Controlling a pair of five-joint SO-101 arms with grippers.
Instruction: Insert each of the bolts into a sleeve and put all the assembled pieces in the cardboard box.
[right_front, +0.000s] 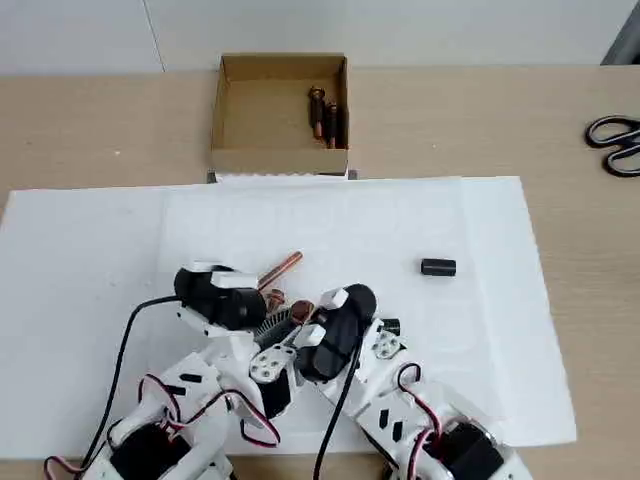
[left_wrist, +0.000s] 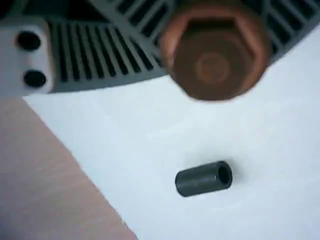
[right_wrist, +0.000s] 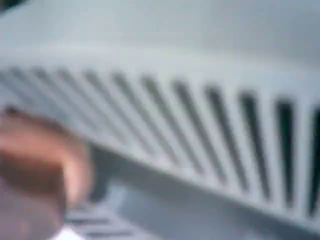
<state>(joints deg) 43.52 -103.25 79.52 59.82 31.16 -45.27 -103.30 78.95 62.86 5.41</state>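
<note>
A copper bolt (right_front: 300, 312) sits between the two arms near the front of the white paper (right_front: 120, 260). My left gripper (right_front: 283, 322) is shut on it. In the left wrist view its hex head (left_wrist: 214, 50) is seen end-on against a grey ribbed finger (left_wrist: 100, 55). My right gripper (right_front: 314, 332) is pressed close against the same spot, and the right wrist view has a ribbed surface (right_wrist: 200, 135) with a copper shape (right_wrist: 35, 165) beside it. A second copper bolt (right_front: 281, 270) lies just behind the left arm. A black sleeve (right_front: 438, 267) (left_wrist: 204, 178) lies on its side farther right.
The cardboard box (right_front: 228, 115) stands open at the back, beyond the paper, with assembled pieces (right_front: 325, 115) in its right part. Scissors (right_front: 615, 145) lie on the wooden table at the far right.
</note>
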